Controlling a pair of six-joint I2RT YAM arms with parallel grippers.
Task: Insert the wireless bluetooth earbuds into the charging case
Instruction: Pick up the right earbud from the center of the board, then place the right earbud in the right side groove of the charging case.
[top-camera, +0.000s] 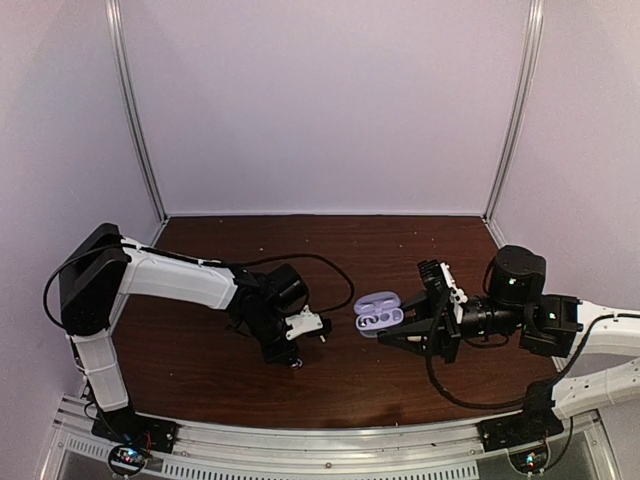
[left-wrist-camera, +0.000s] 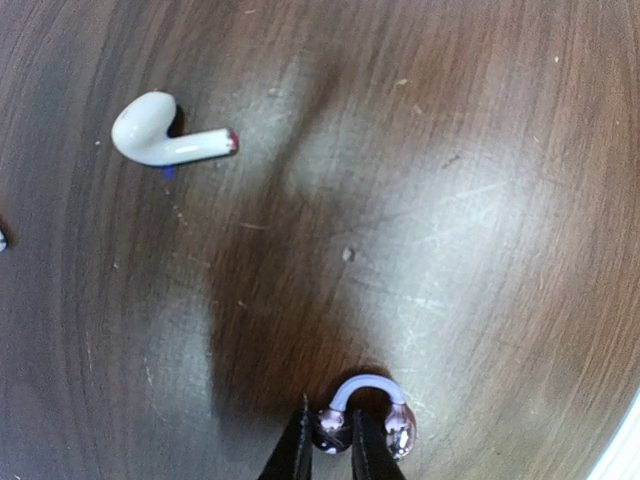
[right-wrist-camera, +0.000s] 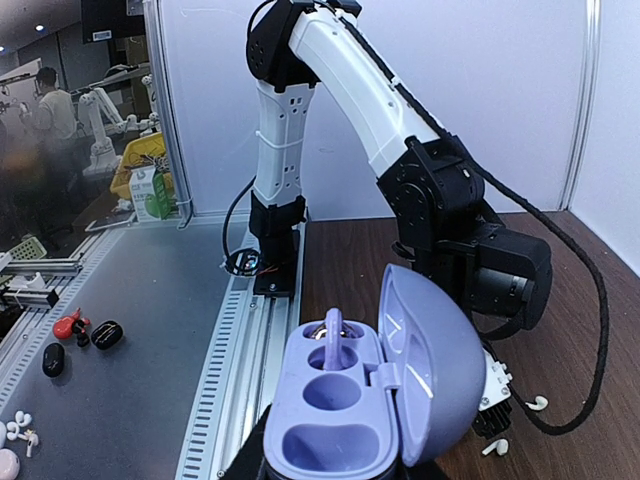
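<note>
Pinching purple earbud (left-wrist-camera: 366, 383) between left fingers (left-wrist-camera: 368, 456)

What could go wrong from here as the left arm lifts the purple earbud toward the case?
The left fingers pinch the purple earbud at one end only, so it may twist or drop on lifting. The charging case has small wells, so a tilted earbud could miss. The white earbud lies loose nearby and could get knocked.
</note>
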